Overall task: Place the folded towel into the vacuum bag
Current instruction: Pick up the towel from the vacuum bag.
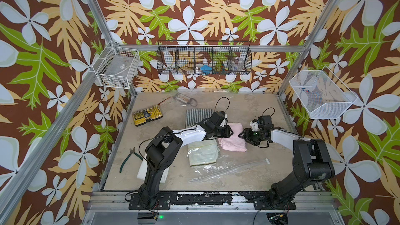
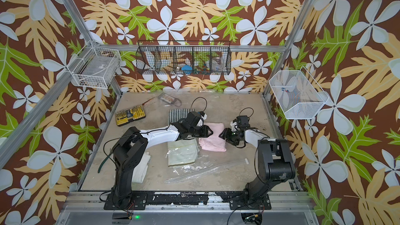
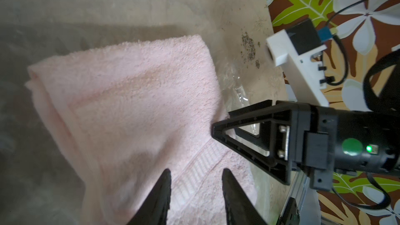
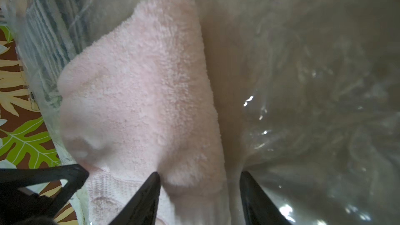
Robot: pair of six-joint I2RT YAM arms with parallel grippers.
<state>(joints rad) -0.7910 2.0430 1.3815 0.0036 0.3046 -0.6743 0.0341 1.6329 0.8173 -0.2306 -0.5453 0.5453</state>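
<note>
Floral wallpaper [image 1: 216, 7], aluminium frame [image 1: 277, 48], black wire basket [image 1: 186, 61], beige tabletop [image 1: 249, 109]

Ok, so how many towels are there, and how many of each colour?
Pink towel: 1
Pale yellow towel: 1
Grey-striped towel: 1
White towel: 1
Total: 4

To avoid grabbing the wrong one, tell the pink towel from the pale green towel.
The pink towel lies farther back, toward the robot's right; the pale green towel sits nearer the front. The pink towel looks plumper, the pale green towel flatter. Both are folded.
</note>
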